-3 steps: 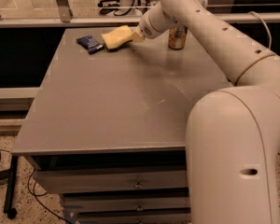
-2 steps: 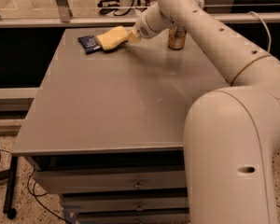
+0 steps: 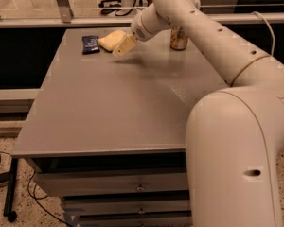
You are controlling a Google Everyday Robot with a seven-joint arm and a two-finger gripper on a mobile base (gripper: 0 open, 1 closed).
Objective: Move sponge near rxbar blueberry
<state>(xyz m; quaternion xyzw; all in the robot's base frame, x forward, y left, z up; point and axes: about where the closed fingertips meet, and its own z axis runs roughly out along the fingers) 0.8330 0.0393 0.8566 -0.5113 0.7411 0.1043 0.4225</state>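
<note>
The sponge (image 3: 110, 39) is found on the worktop (image 3: 109, 108) just right of the rxbar blueberry (image 3: 90, 44), long axis aimed at the bar. The pincer (image 3: 124, 46) is set further right, at the sponge's edge; whether it is clenched or released cannot be told.

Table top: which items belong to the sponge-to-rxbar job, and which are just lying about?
Job: sponge; rxbar blueberry, just left of it; gripper, at the sponge's right end.
Lying about: copper drink can, upright at the table's far right.
</note>
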